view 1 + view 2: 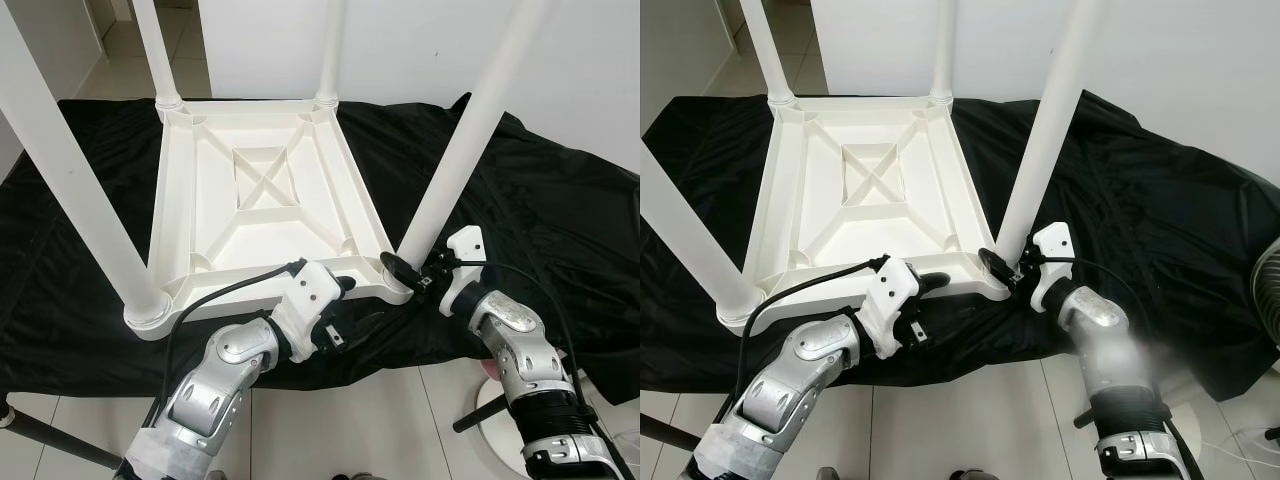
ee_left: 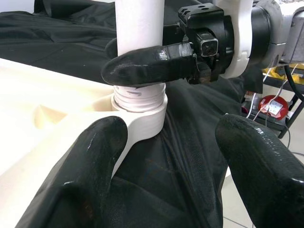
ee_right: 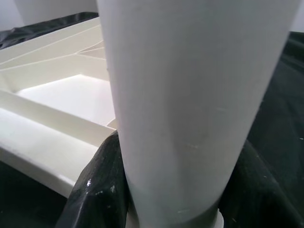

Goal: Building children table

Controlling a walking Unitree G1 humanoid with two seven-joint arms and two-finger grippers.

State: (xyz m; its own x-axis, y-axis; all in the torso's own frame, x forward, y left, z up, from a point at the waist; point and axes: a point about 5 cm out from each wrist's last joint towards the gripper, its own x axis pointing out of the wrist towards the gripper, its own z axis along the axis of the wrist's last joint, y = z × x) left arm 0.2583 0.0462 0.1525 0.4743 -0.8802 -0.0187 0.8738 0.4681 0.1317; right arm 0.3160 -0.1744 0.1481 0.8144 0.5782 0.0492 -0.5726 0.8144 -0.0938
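A: Right end effector point(image 1: 402, 268) sits at the base of the near-right leg point(image 1: 462, 150), its black fingers point(image 2: 147, 65) clamped around the white tube just above the threaded collar point(image 2: 140, 97).

B: Confirmed from the right wrist view: the leg stands between two black pads point(image 3: 97, 187), touching both. Left end effector?

A: Left end effector point(image 1: 345, 300) rests at the near edge of the tabletop, just beside that same corner. Its two fingers point(image 2: 90, 161) are spread apart, gripping nothing; one is over the table's near rim, the other hangs over the cloth.

B: Condition of the children table point(image 1: 265, 195)?

A: White plastic, lying upside down. Underside shows a raised rim, diagonal ribs and a small central square crossed by an X. Four round white legs stand upward from the corners: near-left leg point(image 1: 75, 190), far-left leg point(image 1: 155, 50), far-right leg point(image 1: 332, 50), and the held one, which leans a little.

B: Support surface?

A: Desk covered by a wrinkled black cloth point(image 1: 560, 220); the table lies on it toward the left and centre.

B: Room?

A: White wall point(image 1: 420, 50) behind, pale tiled floor point(image 1: 400, 420) below the desk edge. A fan point(image 1: 1265, 290) shows partly at the right edge.
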